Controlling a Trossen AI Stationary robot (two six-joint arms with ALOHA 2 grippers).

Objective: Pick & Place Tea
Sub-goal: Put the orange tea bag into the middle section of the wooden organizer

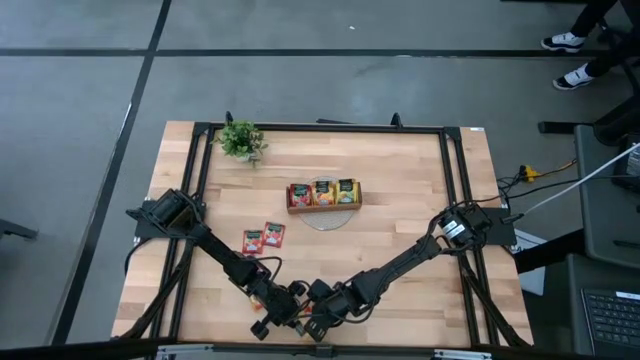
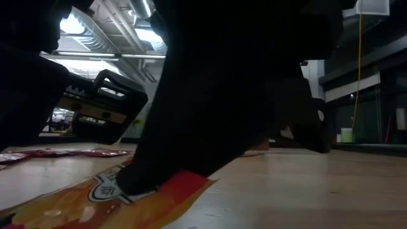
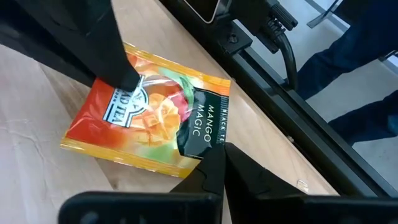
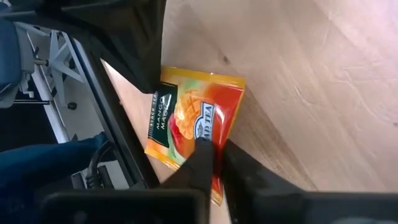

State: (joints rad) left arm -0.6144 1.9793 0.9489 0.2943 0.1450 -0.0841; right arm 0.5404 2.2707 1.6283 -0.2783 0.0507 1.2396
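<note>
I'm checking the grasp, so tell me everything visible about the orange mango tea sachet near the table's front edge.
The mango sachet is a flat, glossy foil-like square, orange and red with mango artwork, a dark green band reading "Mango Magic" and a round white logo. It lies flat on the wooden table beside the black frame rail. Both tools meet it: the left tool at its green edge, the right tool on the logo.

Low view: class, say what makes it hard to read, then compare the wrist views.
Low view: arms close to the lens form a black backlit silhouette against bright ceiling lights; the sachet in front is blurred. Left wrist view: evenly lit, sachet print legible. Right wrist view: clear too, slight sheen on the foil.
</note>
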